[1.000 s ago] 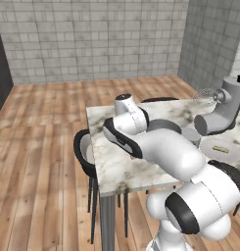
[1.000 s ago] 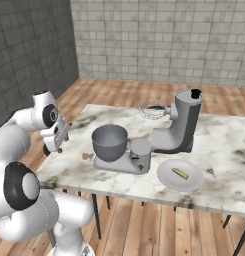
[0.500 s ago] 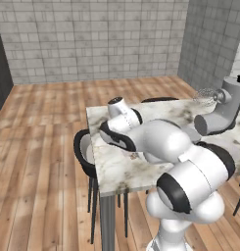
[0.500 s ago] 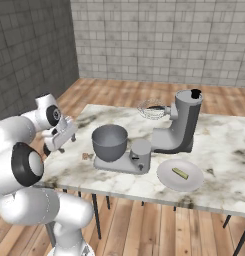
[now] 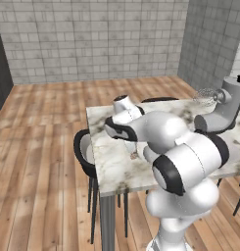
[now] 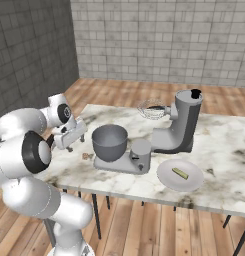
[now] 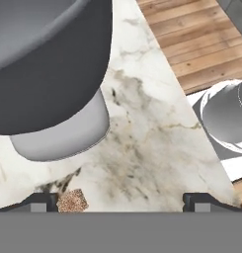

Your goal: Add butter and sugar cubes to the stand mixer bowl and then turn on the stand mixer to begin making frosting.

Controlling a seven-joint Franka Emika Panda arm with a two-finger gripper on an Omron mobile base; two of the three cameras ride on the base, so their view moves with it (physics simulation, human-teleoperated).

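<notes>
The dark grey stand mixer bowl (image 6: 110, 141) sits on the base of the grey stand mixer (image 6: 182, 126), whose head is tilted up with the whisk showing. A tiny tan sugar cube (image 6: 86, 156) lies on the marble just left of the base. The butter (image 6: 181, 173) rests on a white plate (image 6: 166, 181) to the right. My gripper (image 6: 70, 143) hovers left of the bowl, above the table's left end, open and holding nothing. In the hand view the bowl (image 7: 43, 59) fills the upper left and the sugar cube (image 7: 73, 200) lies beside the left fingertip (image 7: 41, 201).
The marble table (image 6: 219, 145) has bare room right of the mixer. Its near edge runs close under my hand. Black chairs (image 5: 82, 152) stand at the table's left end. My own arm hides much of the tabletop in the left base view; the mixer (image 5: 222, 110) shows behind it.
The hand has moved slightly right along the table's left end, closer to the bowl, and the arm has folded further. Jaws stayed open. Nothing on the table moved.
</notes>
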